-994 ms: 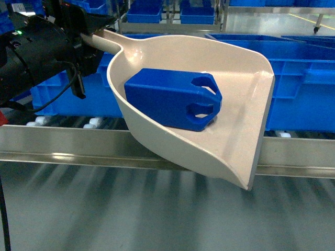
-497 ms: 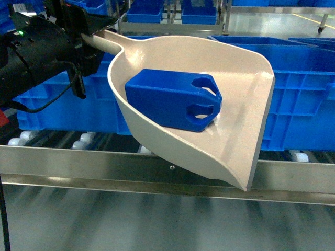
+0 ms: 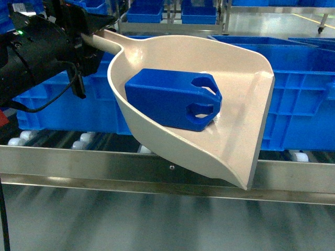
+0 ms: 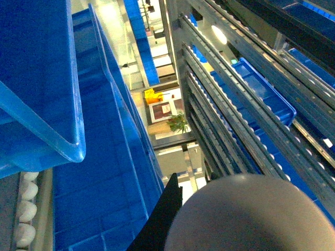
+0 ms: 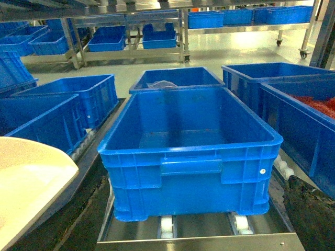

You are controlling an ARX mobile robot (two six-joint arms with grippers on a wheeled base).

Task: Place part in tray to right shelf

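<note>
**Part rides in the tray, held out over the shelf's front rail**

The left end effector (image 3: 86, 39) is clamped on the round handle of the tray (image 3: 241, 104), at the upper left of the head view, with the scoop's body reaching out to the right from it. The tray is carried clear of the right shelf (image 3: 157, 170): its curved rim and the low corner of its flat lip hang in front of the shiny front rail, touching nothing that I can see. It is tilted, the lip end lower, which probably readies the load to slide toward the crates.

The part (image 3: 172, 99) lies on its side in the hollow of the tray, handle hole toward the lip, resting against the floor and curved wall. It sits well apart from the left end effector, with the length of the handle between them; the grip is on the tray only, not the part.

Behind the rail stand blue crates (image 5: 191, 151) on white rollers (image 5: 241, 224); the one in the right wrist view appears empty. The right end effector is open and empty.
</note>
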